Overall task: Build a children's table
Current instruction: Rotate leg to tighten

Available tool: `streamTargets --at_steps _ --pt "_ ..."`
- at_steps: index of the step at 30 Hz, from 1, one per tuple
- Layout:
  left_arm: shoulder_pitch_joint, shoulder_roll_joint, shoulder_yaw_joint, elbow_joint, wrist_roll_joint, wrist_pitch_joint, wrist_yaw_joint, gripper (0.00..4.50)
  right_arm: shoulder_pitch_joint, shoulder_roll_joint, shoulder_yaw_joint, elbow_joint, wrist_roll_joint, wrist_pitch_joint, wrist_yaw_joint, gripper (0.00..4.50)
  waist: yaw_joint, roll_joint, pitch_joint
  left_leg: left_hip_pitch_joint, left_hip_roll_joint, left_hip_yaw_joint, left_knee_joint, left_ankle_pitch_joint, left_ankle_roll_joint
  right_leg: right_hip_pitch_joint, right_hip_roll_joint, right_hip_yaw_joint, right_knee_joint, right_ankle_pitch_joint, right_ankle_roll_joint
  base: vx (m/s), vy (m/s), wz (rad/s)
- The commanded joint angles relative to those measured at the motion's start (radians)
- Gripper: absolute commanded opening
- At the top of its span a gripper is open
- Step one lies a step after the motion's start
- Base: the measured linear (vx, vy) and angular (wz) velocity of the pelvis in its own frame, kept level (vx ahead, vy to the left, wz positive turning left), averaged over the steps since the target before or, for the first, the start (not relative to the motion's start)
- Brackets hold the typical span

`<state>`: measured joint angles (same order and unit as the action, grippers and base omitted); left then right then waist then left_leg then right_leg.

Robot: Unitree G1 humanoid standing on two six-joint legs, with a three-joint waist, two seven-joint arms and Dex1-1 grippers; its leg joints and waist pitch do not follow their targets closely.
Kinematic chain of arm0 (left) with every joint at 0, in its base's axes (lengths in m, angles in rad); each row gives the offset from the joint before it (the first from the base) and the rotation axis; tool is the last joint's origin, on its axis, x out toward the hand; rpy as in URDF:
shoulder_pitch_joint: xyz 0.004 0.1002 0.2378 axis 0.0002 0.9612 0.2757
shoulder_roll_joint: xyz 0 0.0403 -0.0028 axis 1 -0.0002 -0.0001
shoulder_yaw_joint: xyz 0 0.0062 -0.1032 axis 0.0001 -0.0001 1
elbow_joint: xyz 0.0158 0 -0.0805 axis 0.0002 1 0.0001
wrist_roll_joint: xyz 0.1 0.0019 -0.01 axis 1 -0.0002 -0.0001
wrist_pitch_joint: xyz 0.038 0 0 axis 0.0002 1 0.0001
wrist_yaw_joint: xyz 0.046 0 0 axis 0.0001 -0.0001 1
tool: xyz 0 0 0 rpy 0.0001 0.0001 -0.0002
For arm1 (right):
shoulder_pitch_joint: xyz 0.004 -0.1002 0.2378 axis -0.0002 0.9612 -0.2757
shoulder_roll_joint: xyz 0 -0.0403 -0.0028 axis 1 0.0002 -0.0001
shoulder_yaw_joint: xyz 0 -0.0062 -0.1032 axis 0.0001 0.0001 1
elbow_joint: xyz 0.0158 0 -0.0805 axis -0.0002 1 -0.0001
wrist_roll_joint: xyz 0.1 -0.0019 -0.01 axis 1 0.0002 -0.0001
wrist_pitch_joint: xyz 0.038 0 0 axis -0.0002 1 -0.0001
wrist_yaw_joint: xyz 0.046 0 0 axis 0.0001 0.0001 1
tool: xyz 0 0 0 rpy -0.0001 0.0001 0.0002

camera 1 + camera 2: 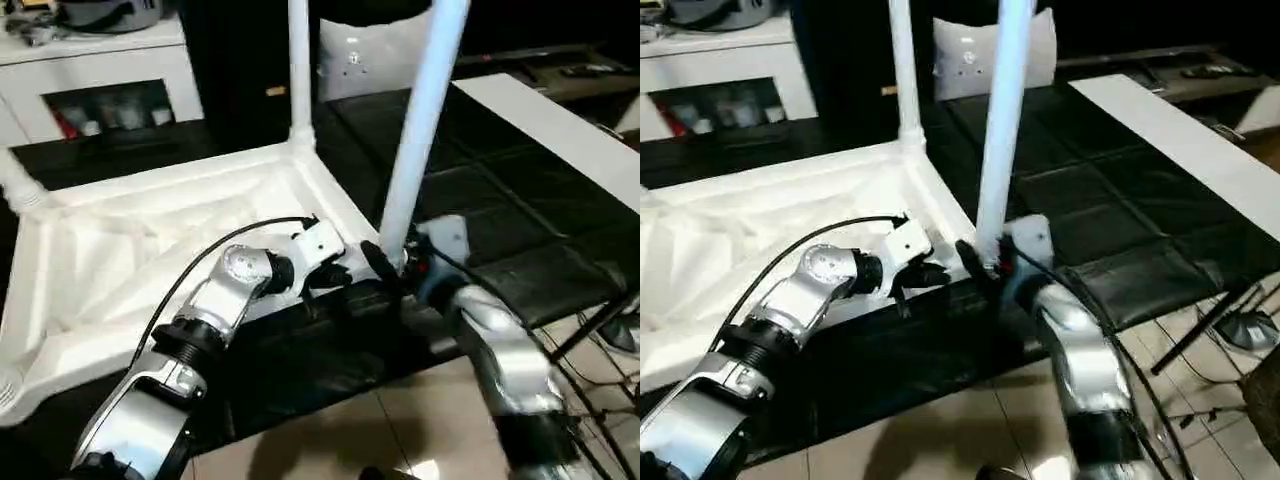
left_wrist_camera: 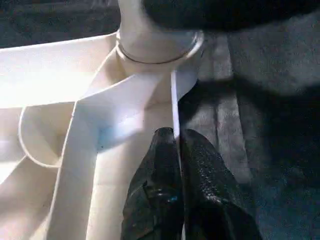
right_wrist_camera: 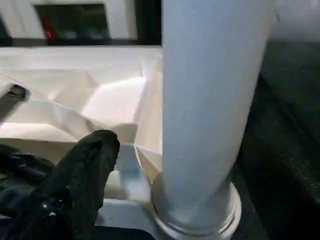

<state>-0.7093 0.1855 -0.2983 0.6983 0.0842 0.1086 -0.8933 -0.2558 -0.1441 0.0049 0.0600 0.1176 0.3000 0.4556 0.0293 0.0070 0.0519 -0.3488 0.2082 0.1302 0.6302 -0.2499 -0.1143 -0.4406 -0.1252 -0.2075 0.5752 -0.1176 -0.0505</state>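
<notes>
At the far left stands a white cabinet [image 1: 100, 75] with a glass door, with clutter on its top. In front of it the children's table [image 1: 130, 250] lies upside down on a black quilted surface [image 1: 520, 230], ribbed underside up. A leg stub [image 1: 15, 185] leans out of its far left corner. The left gripper [image 2: 176, 165] sits at the tabletop's near right edge, its two black fingers pressed together on the thin white rim. A far leg [image 1: 298, 70] rises upright from the far right corner socket. Just right of the left gripper, the near leg [image 1: 420, 120] stands in the near right corner socket [image 3: 195, 220]. The right gripper [image 1: 385, 262] is at that leg's base, one black finger [image 3: 85, 170] just beside the socket; whether its fingers grip the leg I cannot tell. A long white panel [image 1: 560, 130] lies on the far right of the black surface. Pale floor tiles [image 1: 400, 420] lie nearest.
</notes>
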Motion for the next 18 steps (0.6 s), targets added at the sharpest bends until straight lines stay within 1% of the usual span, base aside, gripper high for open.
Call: streamTargets --at_steps 1,2,3,4,5,6,8,9,10,11,12,13,14,15,16,17,18 --pt "-0.007 -0.01 0.063 -0.023 -0.072 -0.062 -0.012 0.54 0.02 -0.006 0.014 -0.066 0.024 0.08 0.016 4.46 0.004 -0.026 -0.076 -0.02 -0.001 0.022 -0.071 -0.053 0.09 0.097 -0.028 0.053 -0.093 -0.475 0.063 0.0 0.0 0.0" --pt "0.009 -0.008 0.076 -0.047 -0.102 -0.063 -0.047 0.54 0.041 -0.007 0.006 -0.101 0.03 0.113 0.004 4.46 0.003 -0.024 -0.076 -0.023 -0.002 0.022 -0.07 -0.061 0.088 0.096 -0.029 0.05 -0.095 -0.483 0.066 0.0 0.0 0.0" --pt "0.024 -0.005 0.086 -0.072 -0.127 -0.057 -0.075 0.65 0.057 -0.009 0.0 -0.129 0.032 0.139 -0.01 4.5 0.005 -0.021 -0.079 -0.018 0.001 0.02 -0.071 -0.069 0.072 0.093 -0.035 0.049 -0.102 -0.494 0.062 0.0 0.0 0.0" --pt "0.024 -0.005 0.086 -0.072 -0.127 -0.057 -0.075 0.65 0.057 -0.009 0.0 -0.129 0.032 0.139 -0.01 4.5 0.006 -0.021 -0.077 -0.017 0.003 0.02 -0.071 -0.077 0.07 0.089 -0.035 0.048 -0.104 -0.496 0.06 0.0 0.0 0.0" --pt "0.048 -0.001 0.095 -0.106 -0.13 -0.092 -0.051 0.77 0.08 -0.019 0.002 -0.159 0.02 0.13 -0.019 4.5 0.004 -0.019 -0.077 -0.019 0.007 0.016 -0.074 -0.089 0.063 0.092 -0.034 0.046 -0.101 -0.494 0.061 0.0 0.0 0.0" --pt "0.063 -0.003 0.105 -0.128 -0.131 -0.078 -0.017 0.89 0.094 -0.02 0.002 -0.18 0.018 0.129 -0.025 4.5 0.003 -0.021 -0.077 -0.02 0.007 0.015 -0.074 -0.087 0.06 0.094 -0.033 0.046 -0.101 -0.485 0.067 0.0 0.0 0.0" --pt "0.084 -0.001 0.118 -0.162 -0.131 -0.048 0.019 1.01 0.114 -0.019 0.005 -0.212 0.002 0.122 -0.044 4.5 0.004 -0.019 -0.077 -0.02 0.005 0.017 -0.073 -0.086 0.057 0.092 -0.032 0.046 -0.102 -0.479 0.074 0.0 0.0 0.0" --pt "0.097 0.001 0.124 -0.183 -0.128 -0.034 0.039 1.01 0.122 -0.025 0.018 -0.229 -0.026 0.116 -0.058 4.5 0.002 -0.019 -0.078 -0.023 0.007 0.016 -0.074 -0.08 0.052 0.095 -0.033 0.047 -0.098 -0.466 0.072 0.0 0.0 0.0" --pt "0.107 0.002 0.129 -0.199 -0.124 -0.024 0.056 1.01 0.127 -0.033 0.032 -0.242 -0.053 0.114 -0.069 4.5 0.002 -0.016 -0.08 -0.023 0.006 0.015 -0.074 -0.077 0.052 0.095 -0.03 0.047 -0.098 -0.458 0.073 0.0 0.0 0.0" --pt "0.133 0.002 0.157 -0.244 -0.125 0.015 0.107 1.01 0.133 -0.047 0.071 -0.261 -0.135 0.102 -0.114 4.5 0.004 -0.007 -0.08 -0.022 0.007 0.013 -0.076 -0.073 0.049 0.097 -0.032 0.047 -0.095 -0.448 0.067 0.0 0.0 0.0" --pt "0.141 0.0 0.167 -0.259 -0.127 0.027 0.124 1.01 0.134 -0.051 0.081 -0.266 -0.159 0.1 -0.13 4.5 0.0 -0.013 -0.08 -0.026 0.011 0.013 -0.077 -0.054 0.037 0.099 -0.03 0.049 -0.088 -0.418 0.06 0.0 0.0 0.0" --pt "0.182 -0.01 0.219 -0.332 -0.149 0.087 0.189 1.01 0.138 -0.046 0.094 -0.279 -0.187 0.101 -0.161 4.5 -0.001 -0.001 -0.08 -0.024 0.009 0.013 -0.076 -0.051 0.038 0.097 -0.029 0.051 -0.09 -0.406 0.053 0.0 0.0 0.0" --pt "0.187 -0.012 0.226 -0.343 -0.152 0.096 0.199 1.01 0.139 -0.044 0.094 -0.28 -0.187 0.101 -0.163 4.5 -0.001 0.011 -0.079 -0.023 0.006 0.013 -0.077 -0.055 0.041 0.098 -0.027 0.049 -0.091 -0.402 0.047 0.0 0.0 0.0" --pt "0.266 -0.022 0.28 -0.477 -0.159 0.151 0.274 1.01 0.149 -0.03 0.089 -0.306 -0.133 0.115 -0.134 4.5 -0.004 0.005 -0.08 -0.023 0.009 0.014 -0.077 -0.07 0.045 0.102 -0.03 0.048 -0.089 -0.397 0.038 0.0 0.0 0.0" --pt "0.322 -0.024 0.297 -0.565 -0.144 0.175 0.303 1.01 0.16 -0.012 0.085 -0.328 -0.096 0.132 -0.122 4.5 -0.007 -0.011 -0.08 -0.029 0.012 0.015 -0.078 -0.069 0.057 0.104 -0.03 0.049 -0.09 -0.39 0.031 0.0 0.0 0.0" --pt "0.361 -0.023 0.302 -0.624 -0.128 0.184 0.318 1.01 0.168 0.0 0.083 -0.345 -0.071 0.147 -0.116 4.5 -0.006 -0.002 -0.082 -0.026 0.014 0.014 -0.08 -0.062 0.069 0.103 -0.031 0.051 -0.086 -0.382 0.02 0.0 0.0 0.0" --pt "0.383 -0.022 0.301 -0.657 -0.117 0.185 0.327 1.01 0.172 0.003 0.083 -0.355 -0.056 0.162 -0.113 4.5 -0.009 -0.004 -0.079 -0.027 0.014 0.014 -0.08 -0.058 0.077 0.1 -0.028 0.052 -0.088 -0.383 0.02 0.0 0.0 0.0"
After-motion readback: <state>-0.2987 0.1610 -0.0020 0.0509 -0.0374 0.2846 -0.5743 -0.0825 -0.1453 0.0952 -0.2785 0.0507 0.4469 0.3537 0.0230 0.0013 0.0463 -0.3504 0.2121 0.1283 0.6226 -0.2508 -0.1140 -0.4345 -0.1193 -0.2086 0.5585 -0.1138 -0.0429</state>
